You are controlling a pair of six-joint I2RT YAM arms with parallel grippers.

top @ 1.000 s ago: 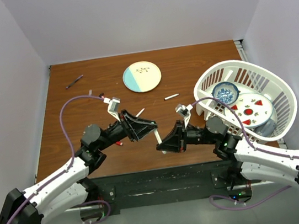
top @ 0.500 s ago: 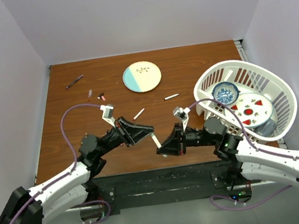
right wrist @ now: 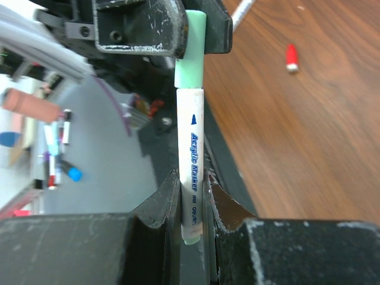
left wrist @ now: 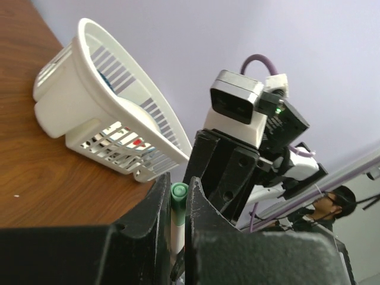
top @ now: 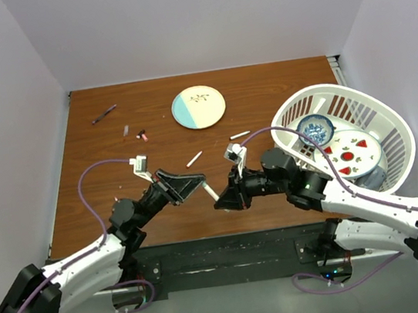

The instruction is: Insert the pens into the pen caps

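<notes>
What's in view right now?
slim white marker pen: one, white, in right hand
pale green plastic cap: one, green, on that pen, in left hand
loose white pens: two, centre
dark purple pen: one, far left
round white and blue plate: one, far middle
small red cap: one, left of plate
tiny pale cap: one, beside it
white plastic basket: one, right; holds blue patterned bowl, red spotted plate
left hand: black, shut on cap
right hand: black, shut on pen

The marker pen is white with blue lettering, its cap mint green; the loose cap red, the table brown wood-grain.
</notes>
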